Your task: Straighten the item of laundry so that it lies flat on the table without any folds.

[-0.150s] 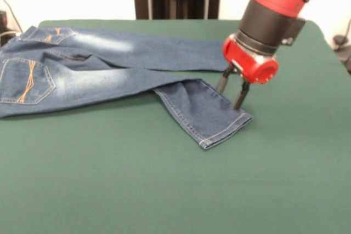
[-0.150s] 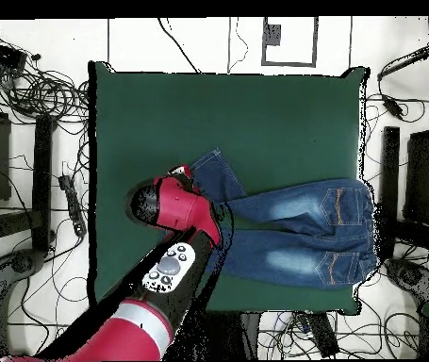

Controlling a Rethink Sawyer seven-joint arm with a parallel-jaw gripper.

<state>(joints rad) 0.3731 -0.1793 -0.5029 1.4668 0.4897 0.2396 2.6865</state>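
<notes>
1. The jeans [image 1: 104, 69] lie on the green table [image 1: 164, 190], back side up. In the front view the waistband is at the picture's left edge and both legs run toward the right.
2. The nearer leg is folded partway along. Its lower part [image 1: 204, 112] turns back at an angle toward the camera and ends in a hem with pale stitching. The farther leg lies straight and passes behind the gripper.
3. Two back pockets [image 1: 24, 80] with orange stitching show at the waist end. Nothing is seen inside them.
4. The gripper [image 1: 234, 89] hangs from a red wrist over the folded leg's far edge. Its two dark fingers [image 1: 241, 96] point down with a clear gap between them. No cloth is pinched; the tips stand at or just above the denim, and contact cannot be told.
5. The front view alone shows the fingers.
6. The overhead view alone shows the whole table [image 2: 255, 113]. The jeans [image 2: 293, 236] lie toward its right side with the waist reaching that edge, and the folded leg [image 2: 216, 174] angles upward. There the arm [image 2: 175, 212] hides the fingers.
</notes>
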